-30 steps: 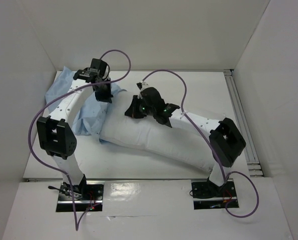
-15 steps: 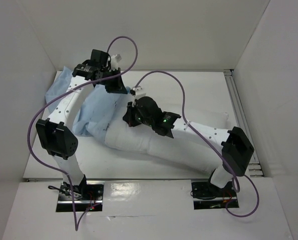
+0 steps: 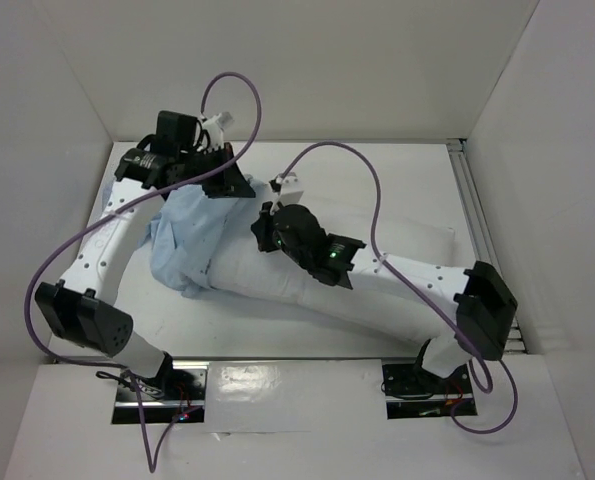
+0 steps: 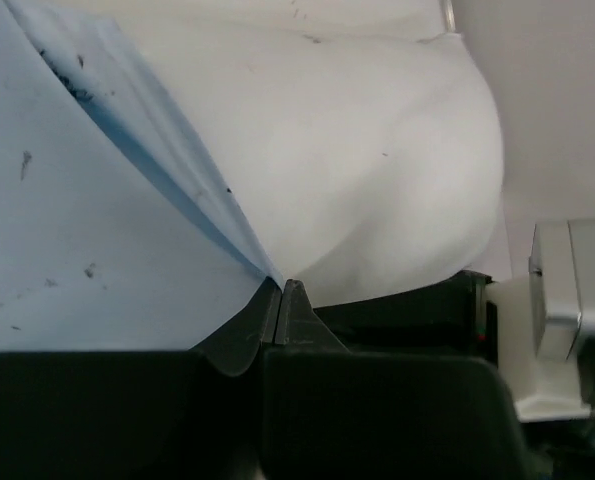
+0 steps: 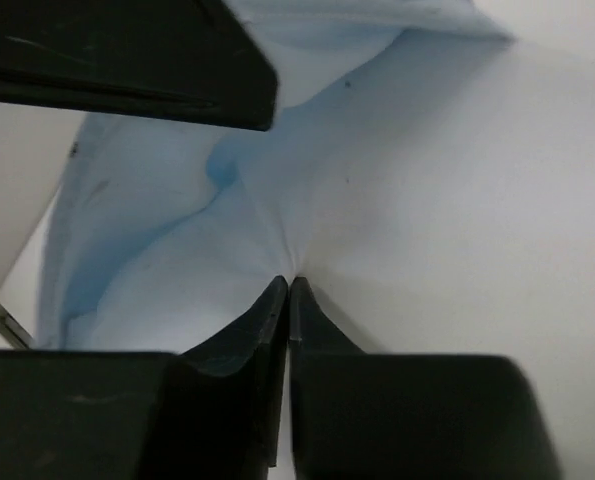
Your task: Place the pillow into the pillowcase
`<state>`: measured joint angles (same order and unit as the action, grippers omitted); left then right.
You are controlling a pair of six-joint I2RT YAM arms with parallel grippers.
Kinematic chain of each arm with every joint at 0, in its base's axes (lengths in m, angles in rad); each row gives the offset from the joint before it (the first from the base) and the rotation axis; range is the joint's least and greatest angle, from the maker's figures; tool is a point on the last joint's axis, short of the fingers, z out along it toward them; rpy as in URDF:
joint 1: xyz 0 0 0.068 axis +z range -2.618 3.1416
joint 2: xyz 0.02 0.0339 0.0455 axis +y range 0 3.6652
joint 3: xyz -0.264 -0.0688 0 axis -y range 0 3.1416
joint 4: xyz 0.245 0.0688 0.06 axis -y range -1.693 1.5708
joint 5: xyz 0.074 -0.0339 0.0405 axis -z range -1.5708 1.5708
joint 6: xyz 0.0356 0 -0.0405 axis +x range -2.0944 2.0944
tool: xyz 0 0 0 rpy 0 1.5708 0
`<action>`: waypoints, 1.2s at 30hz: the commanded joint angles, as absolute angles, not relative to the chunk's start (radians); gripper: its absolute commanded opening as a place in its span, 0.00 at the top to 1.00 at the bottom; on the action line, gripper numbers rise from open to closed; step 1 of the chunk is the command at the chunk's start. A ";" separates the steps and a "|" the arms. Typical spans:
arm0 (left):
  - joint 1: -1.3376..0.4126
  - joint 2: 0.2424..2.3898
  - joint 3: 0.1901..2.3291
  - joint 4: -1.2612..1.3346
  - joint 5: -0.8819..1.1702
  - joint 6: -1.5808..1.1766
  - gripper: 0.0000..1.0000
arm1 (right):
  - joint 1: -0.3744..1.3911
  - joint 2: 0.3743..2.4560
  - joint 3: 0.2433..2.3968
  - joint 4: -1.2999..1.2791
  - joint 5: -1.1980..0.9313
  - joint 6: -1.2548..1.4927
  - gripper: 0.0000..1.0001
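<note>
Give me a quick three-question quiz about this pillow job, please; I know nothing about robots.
1. True or false: the pillow is completely inside the pillowcase.
2. What do the left fingers pinch? A) the pillowcase B) a purple cable C) nothing
3. Fill in: the pillowcase is light ____ with small dark specks.

Key: 1 false, most of the pillow lies bare. 2 A. 3 blue.

Table: we see a white table (image 3: 377, 175), walled at left, back and right.
Pillow: the white pillow (image 3: 277, 285) lies slantwise across its middle.
Pillowcase: we find the blue pillowcase (image 3: 192, 235) left, over the pillow's end.
</note>
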<state>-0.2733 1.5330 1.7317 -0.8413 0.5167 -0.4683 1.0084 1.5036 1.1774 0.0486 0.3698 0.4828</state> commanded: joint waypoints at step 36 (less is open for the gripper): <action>-0.284 1.683 1.690 -0.790 0.472 -0.523 1.00 | 0.528 1.750 1.468 -0.391 -0.572 0.040 1.00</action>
